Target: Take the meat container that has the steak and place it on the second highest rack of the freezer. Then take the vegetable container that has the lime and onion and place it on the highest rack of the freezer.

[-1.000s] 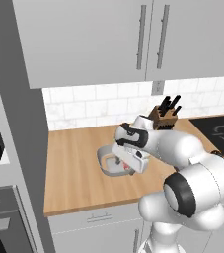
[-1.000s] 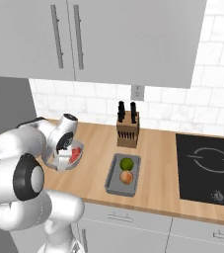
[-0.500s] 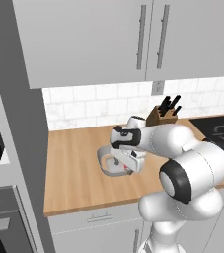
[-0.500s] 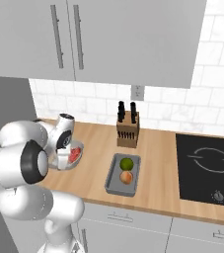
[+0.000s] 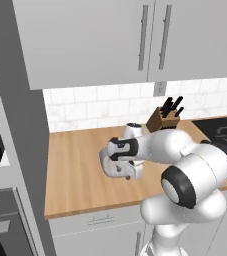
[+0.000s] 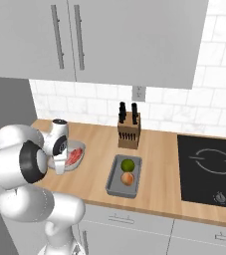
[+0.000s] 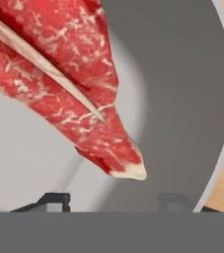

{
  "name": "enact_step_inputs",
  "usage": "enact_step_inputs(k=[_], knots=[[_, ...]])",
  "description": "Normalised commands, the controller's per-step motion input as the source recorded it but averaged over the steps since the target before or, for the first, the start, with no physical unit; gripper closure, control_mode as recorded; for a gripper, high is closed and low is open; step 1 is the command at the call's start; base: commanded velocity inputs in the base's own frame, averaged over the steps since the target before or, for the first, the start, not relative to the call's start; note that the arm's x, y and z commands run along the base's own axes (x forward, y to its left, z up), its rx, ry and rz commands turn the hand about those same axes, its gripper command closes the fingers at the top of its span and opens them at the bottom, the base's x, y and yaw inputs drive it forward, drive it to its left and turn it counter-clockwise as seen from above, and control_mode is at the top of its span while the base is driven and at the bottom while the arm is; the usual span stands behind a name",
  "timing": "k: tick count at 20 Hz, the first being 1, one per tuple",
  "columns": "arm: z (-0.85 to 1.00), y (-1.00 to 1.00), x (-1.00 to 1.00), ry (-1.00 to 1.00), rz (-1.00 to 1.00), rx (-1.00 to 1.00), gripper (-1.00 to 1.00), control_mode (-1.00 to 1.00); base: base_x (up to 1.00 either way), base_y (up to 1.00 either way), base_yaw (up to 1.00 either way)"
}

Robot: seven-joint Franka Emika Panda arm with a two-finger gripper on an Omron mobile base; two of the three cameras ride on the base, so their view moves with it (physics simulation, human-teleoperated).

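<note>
Gripper (image 6: 63, 166) down on near rim of meat container (image 6: 78, 155), steak (image 7: 69, 84) inside; jaw state can't tell. Vegetable container (image 6: 124, 176) waits right, step 2.

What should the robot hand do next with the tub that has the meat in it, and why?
Probably close the gripper on the rim of the meat container. The hand sits right down at the tub, with the steak close in the hand view, so gripping comes before lifting.

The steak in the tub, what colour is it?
Red with pale marbling streaks; the steak shows best in the hand view.
</note>
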Motion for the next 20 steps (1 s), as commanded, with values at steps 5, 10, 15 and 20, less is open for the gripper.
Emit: enact_step_inputs(k=[5, 10, 15, 20], knots=[[0.02, 0.0, -0.04, -0.01, 0.0, 0.0, 1.0, -1.0, 0.0, 0.0, 0.0], [0.62, 0.0, -0.39, -0.09, -0.08, 0.0, 1.0, -1.0, 0.0, 0.0, 0.0], [1.0, 0.0, -0.94, -0.05, -0.19, 0.0, 1.0, -1.0, 0.0, 0.0, 0.0], [1.0, 0.0, -1.0, -0.13, -0.18, 0.0, 1.0, -1.0, 0.0, 0.0, 0.0]])
